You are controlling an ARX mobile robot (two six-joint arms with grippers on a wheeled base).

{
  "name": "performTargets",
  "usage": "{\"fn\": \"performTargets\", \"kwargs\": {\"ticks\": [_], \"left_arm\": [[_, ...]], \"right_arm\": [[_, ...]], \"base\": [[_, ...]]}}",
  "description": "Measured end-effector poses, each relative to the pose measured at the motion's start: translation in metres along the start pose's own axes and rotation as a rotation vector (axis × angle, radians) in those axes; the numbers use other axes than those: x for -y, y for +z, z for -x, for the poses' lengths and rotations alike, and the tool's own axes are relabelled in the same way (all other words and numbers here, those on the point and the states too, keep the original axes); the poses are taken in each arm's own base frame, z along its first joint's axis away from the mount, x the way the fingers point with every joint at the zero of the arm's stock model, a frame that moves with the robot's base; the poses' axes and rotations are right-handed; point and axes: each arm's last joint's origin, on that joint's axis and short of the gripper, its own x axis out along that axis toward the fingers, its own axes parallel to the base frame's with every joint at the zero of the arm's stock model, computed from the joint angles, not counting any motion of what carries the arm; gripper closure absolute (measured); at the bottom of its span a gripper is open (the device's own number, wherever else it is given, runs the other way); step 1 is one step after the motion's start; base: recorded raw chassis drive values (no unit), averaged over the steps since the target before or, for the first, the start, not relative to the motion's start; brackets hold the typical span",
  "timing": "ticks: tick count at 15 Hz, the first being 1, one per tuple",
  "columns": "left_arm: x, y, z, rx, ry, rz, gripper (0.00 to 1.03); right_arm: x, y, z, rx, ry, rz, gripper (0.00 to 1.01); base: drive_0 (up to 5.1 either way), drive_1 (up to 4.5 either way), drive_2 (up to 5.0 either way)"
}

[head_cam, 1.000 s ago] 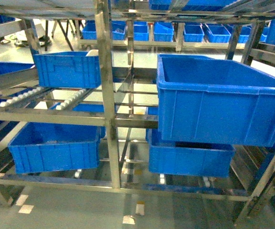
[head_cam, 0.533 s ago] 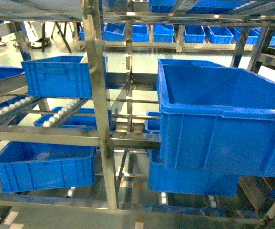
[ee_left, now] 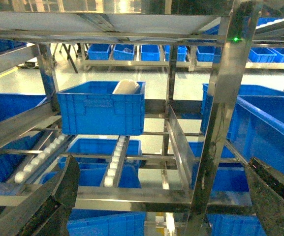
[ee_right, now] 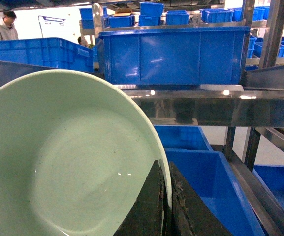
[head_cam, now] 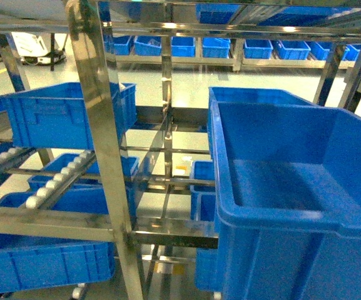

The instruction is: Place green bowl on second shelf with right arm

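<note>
Green bowl (ee_right: 68,162): fills the left of my right wrist view, tilted, hollow toward the camera.
Right gripper (ee_right: 165,206): fingers pinched onto the bowl's rim, lower centre.
Left gripper (ee_left: 156,206): fingers spread wide at both bottom corners, holding nothing.
Shelf rail (ee_right: 205,105): steel, just behind the bowl's upper right edge.
Blue crate (head_cam: 299,206): I see it large at the right of the head view.
Rack post (head_cam: 102,144): left of centre.
</note>
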Motion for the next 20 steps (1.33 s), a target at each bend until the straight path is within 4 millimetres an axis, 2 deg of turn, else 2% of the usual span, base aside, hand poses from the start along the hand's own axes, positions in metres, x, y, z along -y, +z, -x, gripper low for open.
{"fn": "performTargets", "kwargs": {"ticks": [2,10,11,13,16,18,20], "left_arm": [[0.000,0.000,0.000,0.001,0.000,0.000,0.05],[0.000,0.000,0.000,-0.001,0.000,0.000,0.05],[0.000,0.000,0.000,-0.001,0.000,0.000,0.05],[0.000,0.000,0.000,-0.001,0.000,0.000,0.05],[0.000,0.000,0.000,-0.001,0.000,0.000,0.05],[0.000,0.000,0.000,-0.001,0.000,0.000,0.05],[0.000,0.000,0.000,-0.001,0.000,0.000,0.05]], "right_arm": [[0.000,0.000,0.000,0.000,0.000,0.000,0.99],[0.001,-0.003,0.001,-0.019,0.005,0.002,0.99],[0.003,-0.010,0.004,-0.049,0.008,0.005,0.99],[0.010,-0.041,0.011,-0.165,0.000,0.023,0.99],[0.018,-0.066,0.011,-0.241,0.003,0.015,0.99],[0.023,-0.079,0.004,-0.269,0.008,0.013,0.99],[0.030,-0.099,-0.014,-0.324,0.019,0.009,0.99]], "base": [[-0.1,3.63,-3.8],[0.0,0.00,0.0],[0.0,0.00,0.0],[0.0,0.00,0.0],[0.0,0.00,0.0],[0.0,0.00,0.0],[0.0,0.00,0.0]]}}
